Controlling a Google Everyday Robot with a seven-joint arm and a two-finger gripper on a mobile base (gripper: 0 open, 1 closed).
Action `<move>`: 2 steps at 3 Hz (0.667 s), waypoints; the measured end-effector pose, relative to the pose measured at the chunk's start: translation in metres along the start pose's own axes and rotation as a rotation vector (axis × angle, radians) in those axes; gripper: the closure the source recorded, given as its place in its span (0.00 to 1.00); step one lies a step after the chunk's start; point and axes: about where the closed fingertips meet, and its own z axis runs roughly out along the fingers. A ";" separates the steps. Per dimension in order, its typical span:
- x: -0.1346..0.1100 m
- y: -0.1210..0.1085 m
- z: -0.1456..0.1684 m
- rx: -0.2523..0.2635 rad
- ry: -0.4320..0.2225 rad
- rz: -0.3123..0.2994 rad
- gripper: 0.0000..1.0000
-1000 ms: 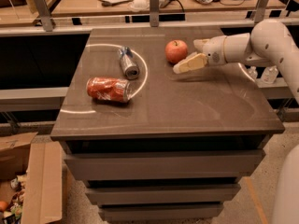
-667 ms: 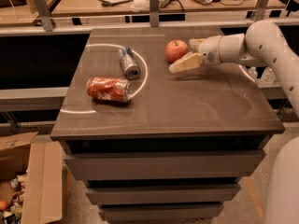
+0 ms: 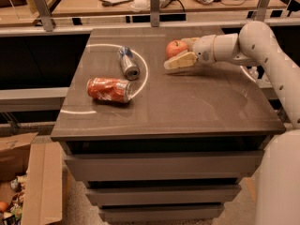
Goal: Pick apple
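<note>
Small round reddish-orange apple [image 3: 173, 47] sits on the dark grey tabletop [image 3: 187, 107] btw. the spread jaws of the cream two-finger gripper [image 3: 180, 54] (approach looks done); squeeze & lift remain.

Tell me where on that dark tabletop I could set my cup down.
The front strip and right centre of the dark tabletop are bare. The left is crowded by the crushed red soda can and lying silver can; the back right by the reddish-orange apple and the jaws of the cream gripper beside it.
</note>
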 end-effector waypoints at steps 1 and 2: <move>-0.002 0.002 0.002 -0.005 -0.020 -0.011 0.40; -0.013 0.008 0.004 -0.021 -0.058 -0.031 0.63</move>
